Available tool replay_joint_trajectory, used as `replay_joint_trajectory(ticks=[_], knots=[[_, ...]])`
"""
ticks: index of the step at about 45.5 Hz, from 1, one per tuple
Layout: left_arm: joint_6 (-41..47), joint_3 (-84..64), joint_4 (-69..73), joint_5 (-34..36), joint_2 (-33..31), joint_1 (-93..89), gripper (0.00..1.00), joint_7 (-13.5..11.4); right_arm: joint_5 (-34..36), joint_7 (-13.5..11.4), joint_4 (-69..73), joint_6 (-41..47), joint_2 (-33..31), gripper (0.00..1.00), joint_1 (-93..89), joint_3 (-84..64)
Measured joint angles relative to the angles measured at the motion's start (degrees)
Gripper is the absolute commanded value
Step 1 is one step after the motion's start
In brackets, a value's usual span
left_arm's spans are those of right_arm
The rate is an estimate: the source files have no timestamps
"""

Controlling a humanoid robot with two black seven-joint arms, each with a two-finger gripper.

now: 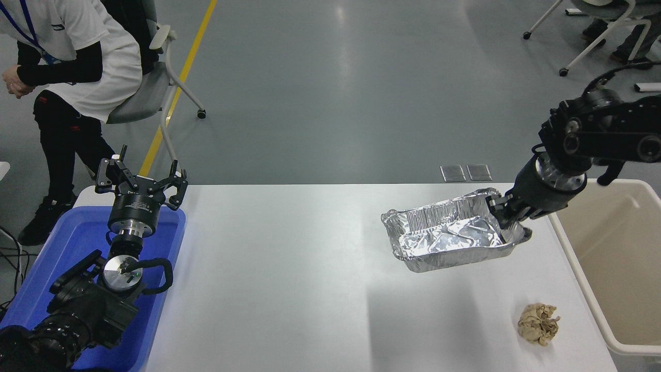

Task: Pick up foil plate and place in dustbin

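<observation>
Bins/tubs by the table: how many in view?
2. The blue tub sits at the table's left end, under the parked left pincer. The dustbin stands at the right end, partly cut off by the picture's edge. None other shows.

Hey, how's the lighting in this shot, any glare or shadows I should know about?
Head view: sharp and evenly lit; the foil plate glints brightly inside, a soft shadow lies on the table below it, and pale ceiling-light streaks reflect on the grey floor.
</observation>
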Motion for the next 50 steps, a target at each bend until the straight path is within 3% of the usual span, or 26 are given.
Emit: replay_joint_trajectory(ticks=[26,50], knots=[[0.0,0.0,0.0,0.0,0.0,0.0,0.99,0.0,0.3,0.0,8.7,2.7,-4.2,0.0,18.5,-4.2],[0.1,0.0,0.0,0.0,0.0,0.0,0.99,0.0,-0.4,-0.4,9.6,2.9,-8.9,0.0,22.3,-8.4]])
